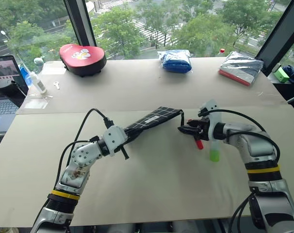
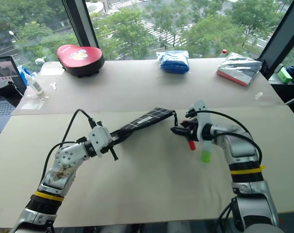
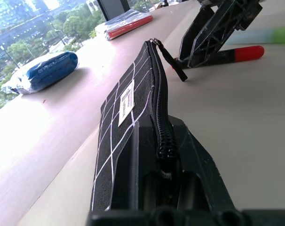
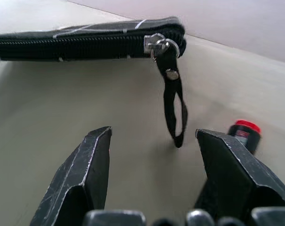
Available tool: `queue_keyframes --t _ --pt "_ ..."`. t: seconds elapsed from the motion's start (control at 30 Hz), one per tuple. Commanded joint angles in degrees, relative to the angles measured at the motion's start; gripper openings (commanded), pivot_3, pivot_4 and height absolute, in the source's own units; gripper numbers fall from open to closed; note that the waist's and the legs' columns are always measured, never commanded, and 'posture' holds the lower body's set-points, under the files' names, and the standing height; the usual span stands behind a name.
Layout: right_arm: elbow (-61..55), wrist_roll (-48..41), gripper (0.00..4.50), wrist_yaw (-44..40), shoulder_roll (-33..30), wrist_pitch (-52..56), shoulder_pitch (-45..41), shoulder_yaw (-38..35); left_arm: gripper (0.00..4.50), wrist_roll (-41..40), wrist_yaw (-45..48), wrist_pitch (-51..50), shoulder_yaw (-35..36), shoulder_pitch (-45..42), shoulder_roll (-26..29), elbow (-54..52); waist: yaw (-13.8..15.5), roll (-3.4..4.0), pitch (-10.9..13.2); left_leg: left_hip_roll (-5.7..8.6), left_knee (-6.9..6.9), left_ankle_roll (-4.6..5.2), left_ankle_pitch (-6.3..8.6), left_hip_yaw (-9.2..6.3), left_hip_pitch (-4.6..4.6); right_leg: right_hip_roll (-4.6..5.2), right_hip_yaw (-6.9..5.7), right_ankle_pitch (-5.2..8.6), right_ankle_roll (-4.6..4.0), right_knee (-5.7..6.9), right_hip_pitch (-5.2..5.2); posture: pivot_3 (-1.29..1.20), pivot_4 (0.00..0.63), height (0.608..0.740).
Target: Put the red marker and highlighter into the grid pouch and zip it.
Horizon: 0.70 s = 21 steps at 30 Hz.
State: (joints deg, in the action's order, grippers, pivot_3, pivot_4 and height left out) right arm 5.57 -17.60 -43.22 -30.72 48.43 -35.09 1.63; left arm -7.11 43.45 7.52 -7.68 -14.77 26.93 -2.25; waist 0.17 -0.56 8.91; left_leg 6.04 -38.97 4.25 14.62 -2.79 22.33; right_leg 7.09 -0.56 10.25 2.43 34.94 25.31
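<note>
Black grid pouch [image 1: 149,120] is lifted off the table [image 1: 152,189], pinched at its near-left end by the left hand [image 1: 122,137]. Right hand [image 1: 187,129], fingers apart and empty, sits beside its zipper strap [image 4: 173,106]; red marker [image 1: 199,143] and highlighter [image 1: 214,153] lie just right.

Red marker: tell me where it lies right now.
The red marker lies on the table toward the robot's right, just under the open right gripper, with the highlighter beside it and the grid pouch nearby.
</note>
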Motion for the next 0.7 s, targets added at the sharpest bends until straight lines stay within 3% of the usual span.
queue_keyframes --t 0.03,0.53,0.7 --pt "1.1 1.3 3.18 0.9 -0.4 -2.8 -2.8 -0.3 0.00 -1.2 0.5 1.0 1.6 0.9 0.7 -1.8 0.2 0.00 0.0 0.00 0.00 0.01 0.01 0.00 -0.01 0.00 -0.02 0.00 0.00 -0.01 -0.03 0.00 0.150 0.740" --pt "10.5 5.0 3.18 1.9 3.8 -9.4 -6.7 2.0 0.00 -1.3 0.4 0.6 1.3 1.7 -0.6 -2.7 0.2 0.00 0.0 -0.01 0.01 0.00 0.00 0.00 -0.01 -0.02 -0.01 0.00 0.00 0.01 0.01 0.00 0.150 0.740" --pt "10.9 4.8 1.84 0.7 4.5 -10.6 -7.2 2.0 0.00 -1.0 0.1 0.4 1.1 1.8 -0.9 -3.0 0.3 0.00 0.0 0.00 0.01 0.00 0.00 0.00 -0.01 -0.01 -0.02 0.00 -0.01 0.00 0.00 0.00 0.150 0.740"
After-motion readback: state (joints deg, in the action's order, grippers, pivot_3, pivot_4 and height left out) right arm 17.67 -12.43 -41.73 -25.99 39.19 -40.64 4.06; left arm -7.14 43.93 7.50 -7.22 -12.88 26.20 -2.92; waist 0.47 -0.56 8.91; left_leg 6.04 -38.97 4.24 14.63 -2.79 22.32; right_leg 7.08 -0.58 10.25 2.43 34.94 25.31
